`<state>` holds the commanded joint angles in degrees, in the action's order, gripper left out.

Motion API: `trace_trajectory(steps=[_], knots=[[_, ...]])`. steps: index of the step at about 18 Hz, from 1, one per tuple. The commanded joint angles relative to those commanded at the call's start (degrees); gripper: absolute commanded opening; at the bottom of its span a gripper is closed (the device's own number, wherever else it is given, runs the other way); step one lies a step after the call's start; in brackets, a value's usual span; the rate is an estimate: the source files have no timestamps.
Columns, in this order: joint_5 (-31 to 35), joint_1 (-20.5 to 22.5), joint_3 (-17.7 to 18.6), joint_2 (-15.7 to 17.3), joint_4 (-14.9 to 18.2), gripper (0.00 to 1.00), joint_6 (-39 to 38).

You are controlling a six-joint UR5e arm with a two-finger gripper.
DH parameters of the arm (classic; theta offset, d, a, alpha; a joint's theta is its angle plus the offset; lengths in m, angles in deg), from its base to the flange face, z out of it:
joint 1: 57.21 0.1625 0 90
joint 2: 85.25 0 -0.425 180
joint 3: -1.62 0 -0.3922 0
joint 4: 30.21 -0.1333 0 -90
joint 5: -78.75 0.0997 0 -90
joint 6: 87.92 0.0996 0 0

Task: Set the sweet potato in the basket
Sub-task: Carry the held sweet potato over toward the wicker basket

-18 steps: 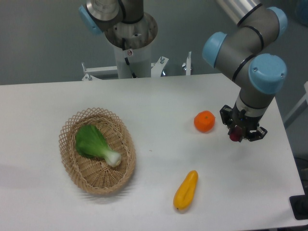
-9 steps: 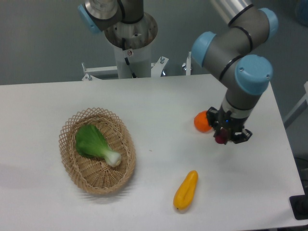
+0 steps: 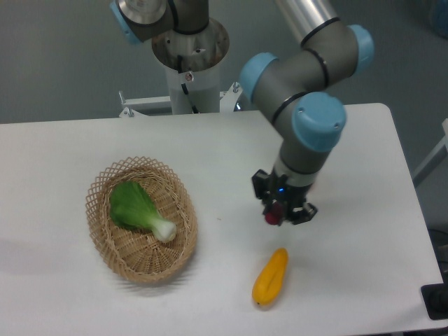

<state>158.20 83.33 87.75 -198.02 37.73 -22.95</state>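
Transport step: jaws clamp potato (image 3: 272, 218) mid-frame, above counter (image 3: 210, 161). Next: carry left over basket (image 3: 140, 219), clear the rim, release.

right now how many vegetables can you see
3: greens in the basket, a yellow one on the table, the sweet potato in the pincer. The arm may hide more.

1 fixed camera looks down, perhaps from the front, over the whole table (image 3: 84, 294).
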Motion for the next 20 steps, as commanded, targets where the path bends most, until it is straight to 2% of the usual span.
trace_trajectory(steps=[7, 9, 13, 15, 20], knots=[[-3.07, -3.69, 1.05, 0.97, -0.09, 0.05, -4.84], [-3.78, -5.27, 2.10, 1.49, 0.00, 0.05, -5.37], [-5.10, -7.03, 6.75, 3.69, -0.44, 0.05, -5.37], [-5.37, -7.56, 10.00, 4.83, -1.58, 0.05, -5.28], [-5.37, -9.94, 17.30, 6.33, -8.69, 0.06, -5.37]])
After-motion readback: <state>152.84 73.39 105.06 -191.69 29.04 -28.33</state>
